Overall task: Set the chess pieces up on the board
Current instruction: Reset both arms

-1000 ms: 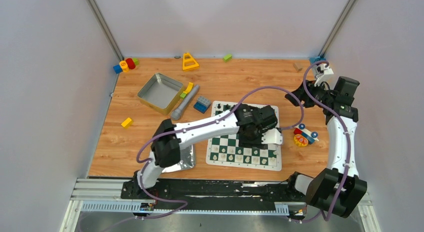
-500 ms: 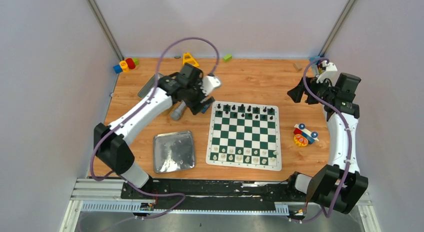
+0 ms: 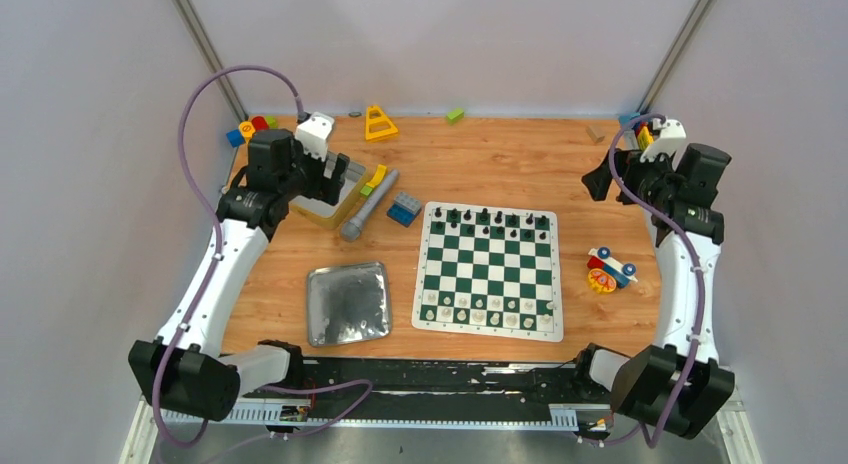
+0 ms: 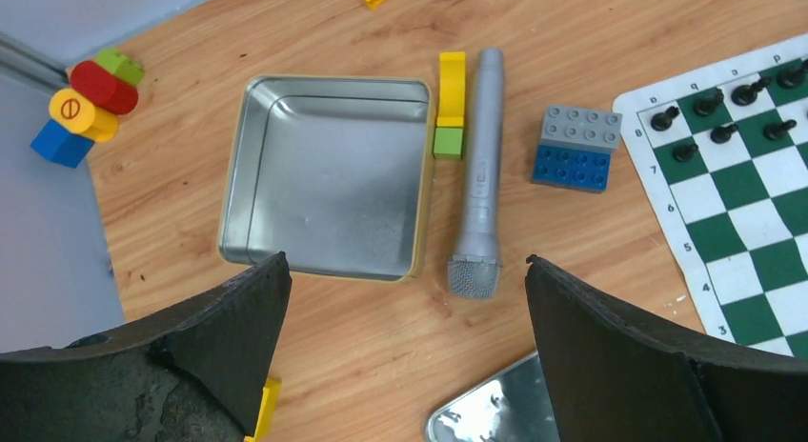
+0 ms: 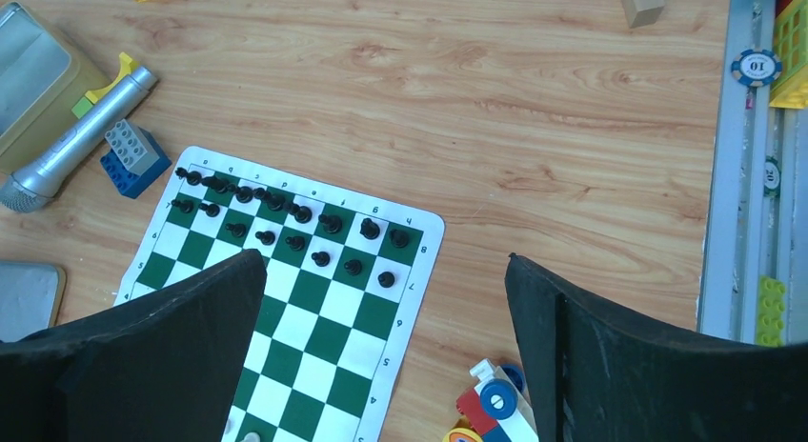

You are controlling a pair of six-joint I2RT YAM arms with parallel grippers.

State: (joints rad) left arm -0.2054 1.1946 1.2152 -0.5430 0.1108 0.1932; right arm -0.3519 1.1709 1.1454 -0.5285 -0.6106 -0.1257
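Note:
The green and white board (image 3: 488,274) lies flat at the table's middle. Black chess pieces (image 3: 490,221) fill its two far rows and cream-white chess pieces (image 3: 482,316) its two near rows. My left gripper (image 3: 334,174) hovers at the far left over a square tin, open and empty; in the left wrist view (image 4: 405,261) its jaws stand wide apart, with the board's corner (image 4: 753,204) and some black pieces (image 4: 724,132) at the right. My right gripper (image 3: 600,180) is raised at the far right, open and empty (image 5: 384,259), looking down on the board (image 5: 314,299) and the black pieces (image 5: 286,213).
An open tin (image 4: 324,175), a grey toy microphone (image 3: 367,206) and a blue-grey block (image 3: 404,208) lie left of the board. A silver tray (image 3: 347,302) sits near left. A toy car (image 3: 610,270) lies right of the board. Coloured blocks (image 3: 250,130) line the far edge.
My left arm has swung off the board, back and to the far left, ending over the tin. My right gripper has shifted only slightly.

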